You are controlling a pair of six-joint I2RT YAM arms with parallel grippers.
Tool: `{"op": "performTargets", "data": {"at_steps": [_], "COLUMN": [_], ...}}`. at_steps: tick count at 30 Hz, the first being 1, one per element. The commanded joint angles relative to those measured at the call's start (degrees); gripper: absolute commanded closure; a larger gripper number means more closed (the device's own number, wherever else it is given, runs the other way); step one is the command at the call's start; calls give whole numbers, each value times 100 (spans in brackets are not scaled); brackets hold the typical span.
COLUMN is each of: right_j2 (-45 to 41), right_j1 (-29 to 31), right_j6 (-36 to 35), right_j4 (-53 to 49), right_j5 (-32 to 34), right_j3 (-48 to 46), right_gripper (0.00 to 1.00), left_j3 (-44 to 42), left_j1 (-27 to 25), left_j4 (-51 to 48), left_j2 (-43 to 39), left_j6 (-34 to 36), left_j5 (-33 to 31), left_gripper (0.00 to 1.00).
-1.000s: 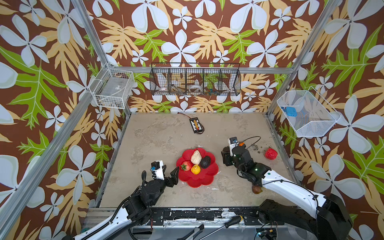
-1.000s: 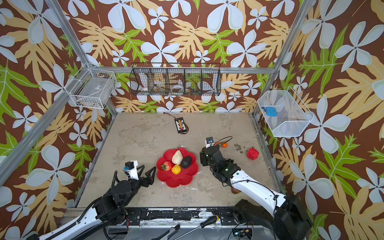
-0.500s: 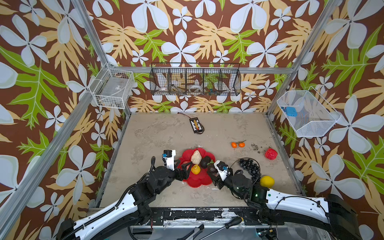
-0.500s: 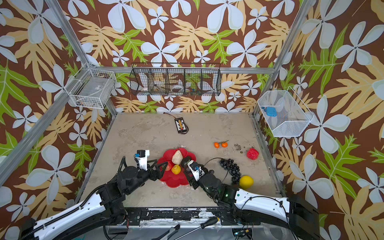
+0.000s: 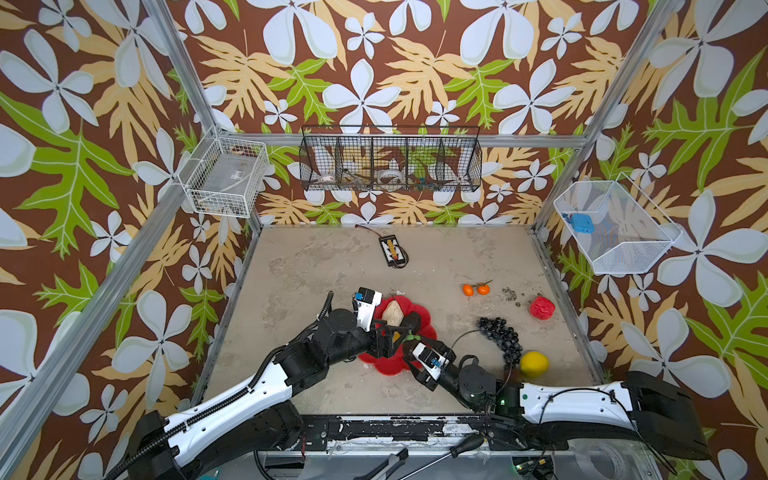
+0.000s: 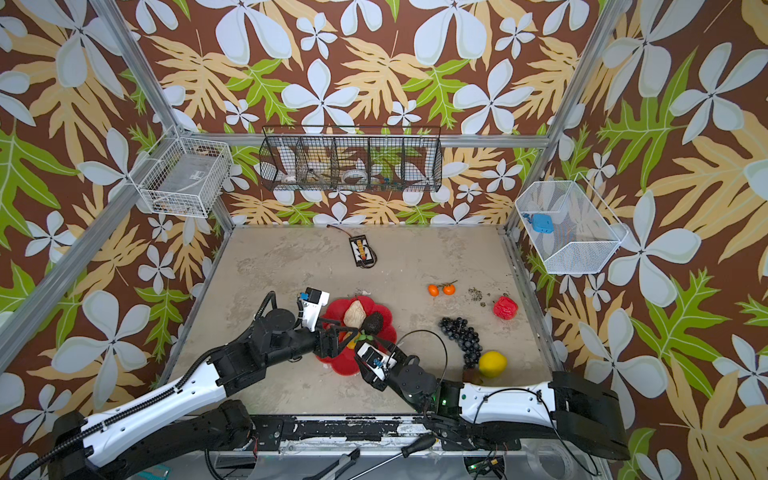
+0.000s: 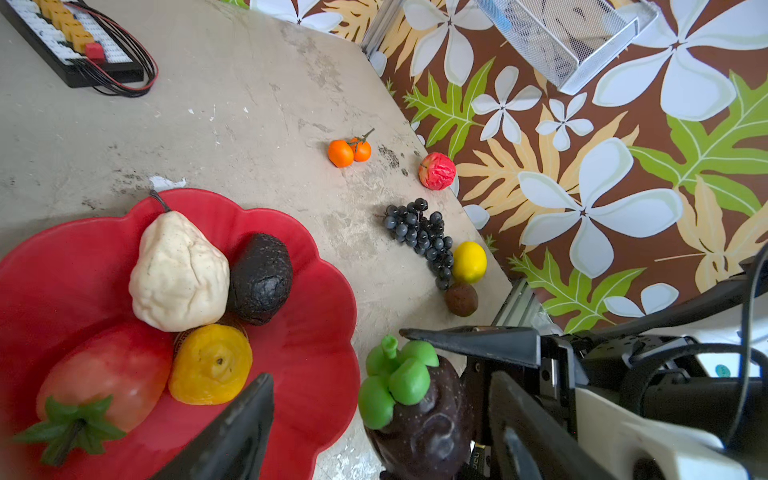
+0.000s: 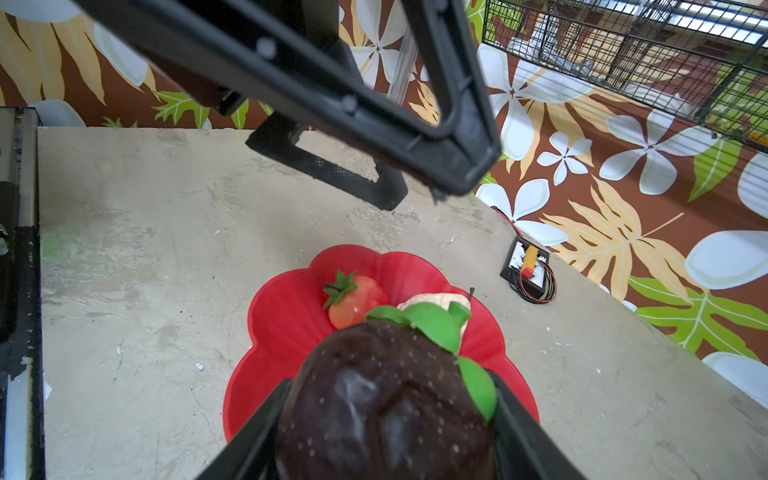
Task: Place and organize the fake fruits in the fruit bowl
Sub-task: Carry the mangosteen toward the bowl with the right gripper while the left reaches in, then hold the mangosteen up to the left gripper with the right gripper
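My right gripper (image 8: pixel 388 407) is shut on a dark purple fruit with green leaves (image 8: pixel 382 399), just above the near right edge of the red fruit bowl (image 5: pixel 386 365). My left gripper (image 7: pixel 380 386) is open over the bowl, its fingers (image 7: pixel 241 424) on either side of that fruit (image 7: pixel 419 411) with a gap. A beige pear (image 7: pixel 178 270), dark avocado (image 7: pixel 259 278), yellow piece (image 7: pixel 210 363) and red tomato (image 7: pixel 108 370) lie in the bowl. Two oranges (image 5: pixel 476 289), a red apple (image 5: pixel 541 307), a grape bunch (image 5: pixel 500 336) and a lemon (image 5: pixel 534 363) lie on the table to the right.
A small brown fruit (image 7: pixel 461 299) sits by the lemon at the front right edge. A black device with a cable (image 5: pixel 392 251) lies at the back. Wire baskets (image 5: pixel 390 160) hang on the walls. The two arms cross close together at the bowl.
My right arm swung from the back right to the bowl's near right edge with the dark fruit in it. My left gripper came in from the bowl's left, over the bowl, around that fruit.
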Motion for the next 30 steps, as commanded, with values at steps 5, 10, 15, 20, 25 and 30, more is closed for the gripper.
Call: {"op": "performTargets", "data": {"at_steps": [5,10,15,20,25,30], "right_j2": [394,715,985,1104,1134,1150], "right_j1": [285,456,604,631,631,631], "right_j6": [-467,-680,-808,-819,-769,-731], "right_j4": [681,825,909,1005,1018,1005], "right_j5": [494,730,871,922,929,940], "right_j3": [91,151,257,295,321,321], "right_gripper": [37,37,38,38,38,37], "left_j3": [10,-13,-37,-6,-28,-69], "left_j1": [152,274,390,399,399,399], "left_j4": [-42,-25,20,-24,-51,-51], "left_j2": [246,301,361,481,530,521], "left_j6": [-95,-148,-193,-193,-196,-212], "left_j5": [560,681,807,947,1102,1150], "left_gripper": [31,39,49,55,63,71]}}
